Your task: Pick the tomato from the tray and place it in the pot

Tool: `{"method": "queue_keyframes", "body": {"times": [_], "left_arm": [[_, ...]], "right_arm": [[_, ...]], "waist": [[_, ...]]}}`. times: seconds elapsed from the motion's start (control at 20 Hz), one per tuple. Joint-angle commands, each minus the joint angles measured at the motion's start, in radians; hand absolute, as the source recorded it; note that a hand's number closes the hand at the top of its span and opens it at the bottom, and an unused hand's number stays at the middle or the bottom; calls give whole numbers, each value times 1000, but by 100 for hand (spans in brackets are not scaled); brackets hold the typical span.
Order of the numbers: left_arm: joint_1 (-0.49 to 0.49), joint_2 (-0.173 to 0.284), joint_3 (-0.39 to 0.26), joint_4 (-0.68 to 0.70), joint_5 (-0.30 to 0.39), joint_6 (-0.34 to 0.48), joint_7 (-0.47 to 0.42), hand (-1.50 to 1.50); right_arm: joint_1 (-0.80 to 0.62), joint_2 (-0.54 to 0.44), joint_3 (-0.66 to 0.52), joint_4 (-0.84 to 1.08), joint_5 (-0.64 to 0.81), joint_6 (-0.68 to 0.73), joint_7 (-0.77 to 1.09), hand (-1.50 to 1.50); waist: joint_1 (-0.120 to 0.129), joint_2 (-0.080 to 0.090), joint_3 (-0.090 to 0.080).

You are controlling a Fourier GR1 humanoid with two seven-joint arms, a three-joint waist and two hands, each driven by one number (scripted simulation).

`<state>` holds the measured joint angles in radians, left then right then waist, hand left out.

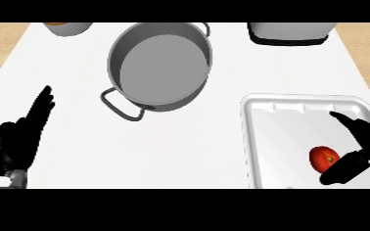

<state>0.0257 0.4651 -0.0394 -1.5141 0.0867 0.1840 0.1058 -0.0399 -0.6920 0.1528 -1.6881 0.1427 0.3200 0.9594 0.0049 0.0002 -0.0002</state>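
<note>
Red against white: the tomato lies in my right hand's open crook, far from the pot.

My left black hand (25,132) rests at the counter's left edge, fingers straight and up, holding nothing. Up and to its right stands the round grey metal pot (160,66) with loop handles. Further right, the white rectangular tray (289,105) holds the small red round tomato (324,158) near its lower right. My right black hand (352,149) brackets the tomato from its right side, fingers above, thumb below, spread and not yet pinching. This hand is plainly nearer; the pot waits up-left.
</note>
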Motion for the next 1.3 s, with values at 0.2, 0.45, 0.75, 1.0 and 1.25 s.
{"method": "queue_keyframes", "body": {"times": [0.2,0.45,0.75,1.0,1.25], "left_arm": [[50,-34,34,-8,-35,-38,-32,0],[-15,-81,52,56,-75,-42,-35,0],[38,-91,100,-69,-92,-83,40,0],[-64,-115,99,19,-125,-88,45,0],[38,-103,142,-83,-110,-137,62,0]], "right_arm": [[-8,87,22,131,106,31,-21,-150],[6,153,29,153,204,4,-48,-150],[2,161,-65,206,220,95,-100,-150],[-2,176,-27,214,280,124,-162,150],[-5,164,-91,230,303,144,-239,150]], "waist": [[-1,0,0],[-5,0,0],[-3,-1,0],[-6,0,0],[-3,-1,0]]}}
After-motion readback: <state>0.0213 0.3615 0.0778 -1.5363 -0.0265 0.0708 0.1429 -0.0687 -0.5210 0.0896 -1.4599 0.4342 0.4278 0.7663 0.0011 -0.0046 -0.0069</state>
